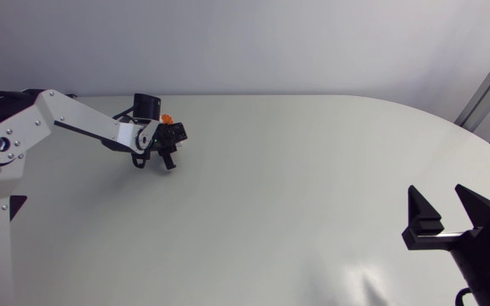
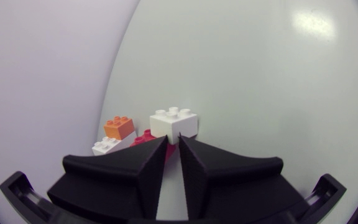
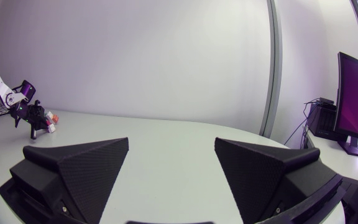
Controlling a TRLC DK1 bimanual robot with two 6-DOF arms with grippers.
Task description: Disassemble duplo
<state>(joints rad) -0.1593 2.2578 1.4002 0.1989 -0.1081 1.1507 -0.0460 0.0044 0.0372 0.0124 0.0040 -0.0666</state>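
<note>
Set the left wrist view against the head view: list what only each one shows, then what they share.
Only the left wrist view: a white brick, a red brick and a second white brick, all just ahead of the left gripper. Only the head view: the left arm and the right gripper, its fingers apart, far across the table. Both: the left gripper, the orange brick and the table.

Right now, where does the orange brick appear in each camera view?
Head view: orange brick close beside the left pincer.
Left wrist view: ahead of the left pincer, beside the white brick.
Right wrist view: too small to tell apart, somewhere by the far left pincer.
Shared landmark: the left pincer.
</note>
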